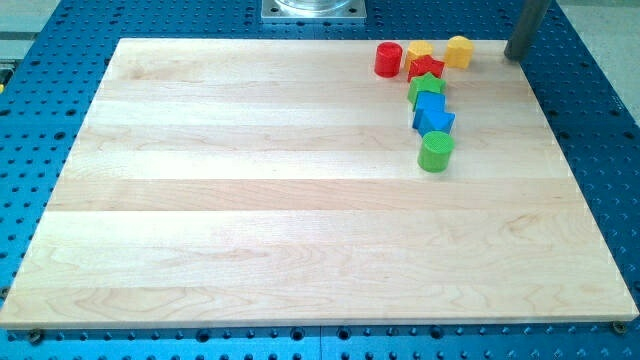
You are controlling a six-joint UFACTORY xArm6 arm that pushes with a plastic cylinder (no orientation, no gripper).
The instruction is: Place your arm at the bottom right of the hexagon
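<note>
A yellow hexagon block [459, 51] stands near the board's top edge, right of centre. My tip [517, 56] is at the end of the dark rod at the view's top right. It rests by the board's top right corner, to the right of the hexagon and apart from it. The hexagon is partly hidden behind a red star [426, 69], with another yellow block to its right and a red cylinder [388, 59] to its left.
Below the red star, a column runs down the view: a green star [426, 88], a blue cube [430, 103], a blue triangle [434, 122] and a green cylinder [435, 152]. The wooden board [250, 200] lies on a blue perforated table [600, 120]. A metal mount [313, 9] sits at the top.
</note>
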